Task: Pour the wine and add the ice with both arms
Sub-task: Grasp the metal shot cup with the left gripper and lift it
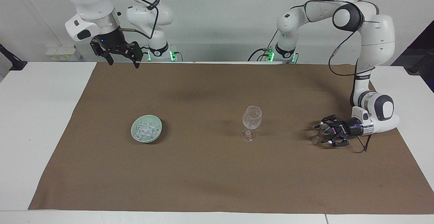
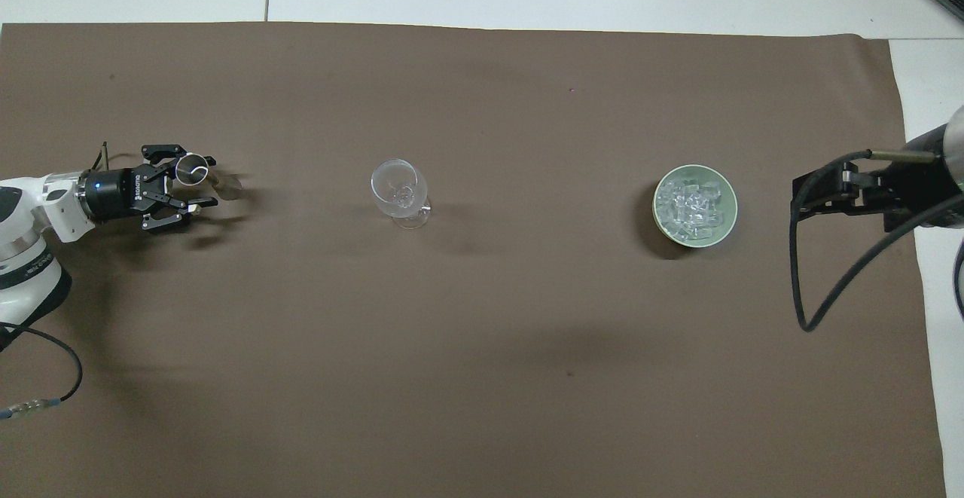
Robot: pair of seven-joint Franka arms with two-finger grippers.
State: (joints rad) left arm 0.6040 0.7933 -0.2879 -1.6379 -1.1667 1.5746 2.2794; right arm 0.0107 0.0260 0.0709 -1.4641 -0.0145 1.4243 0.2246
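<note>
Ice is heaped in a pale green bowl on the brown cloth, toward the right arm's end of the table. Read on the overhead view, the bowl is placed at three o'clock from the empty stemmed glass, well apart from it. A small clear vessel is found at nine o'clock from that glass.

The step in hand is judged to be the taking of this small vessel. The left gripper is laid low and level about it, but whether the vessel is already clenched cannot be told. Neither pouring nor icing has been done. A firm hold is called for next, then a lift kept upright and a carry toward three o'clock, to the glass's rim. Care is needed, since the stemmed glass could be knocked over.

The right gripper is held released and empty, high over the cloth's right-hand end as seen from overhead, where that arm waits.

The vessel's round open mouth and the separate cubes are shown from overhead. The height of each gripper is given by the two views together.
</note>
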